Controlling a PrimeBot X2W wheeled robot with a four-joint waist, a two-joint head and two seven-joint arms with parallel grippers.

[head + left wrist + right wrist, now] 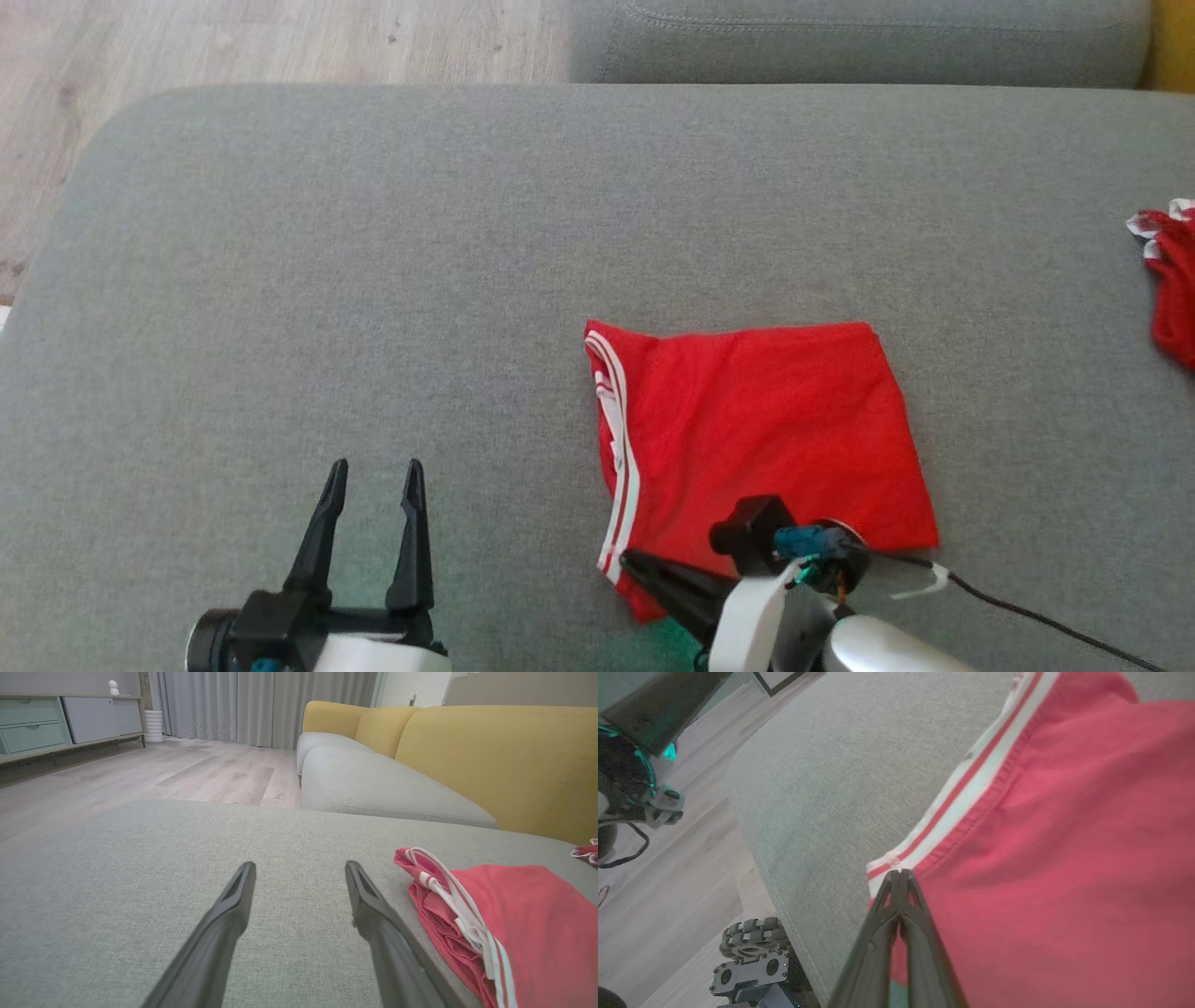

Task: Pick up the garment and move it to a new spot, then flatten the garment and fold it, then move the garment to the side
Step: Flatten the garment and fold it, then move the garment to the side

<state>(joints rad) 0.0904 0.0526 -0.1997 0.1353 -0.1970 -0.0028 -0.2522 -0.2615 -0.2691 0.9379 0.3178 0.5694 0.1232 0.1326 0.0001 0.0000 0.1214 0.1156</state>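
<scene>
- Finds the red garment (766, 439) folded into a rough rectangle on the grey sofa cushion (373, 280), right of centre in the head view and close to the cushion's near edge, with the white-striped hem (624, 467) running down its left side.
- Catches the right jaws closed together at the garment's near left corner, tips resting on the striped hem, by the look of it nipping the cloth there.
- Leaves the left jaws spread apart and low over bare cushion, near the garment's left side, holding nothing and touching nothing.
- Shows a second red piece (1172, 289) at the cushion's far right edge, well apart from the folded one.
- Points, judging from the tidy fold, to the end of the fold, before moving the garment to the side, with the flattening and folding apparently done and the grip about to be let go.
- Calls next for opening the right jaws and moving them clear of the garment, keeping the layers stacked.
- Warns of a one-corner hold for the later move: likely to peel the top layers back or drag the fold open, so favours a slow, flat pull, or a second hold from the left jaws on the striped side.
- Offers open cushion to the left as the roomier landing spot.
</scene>
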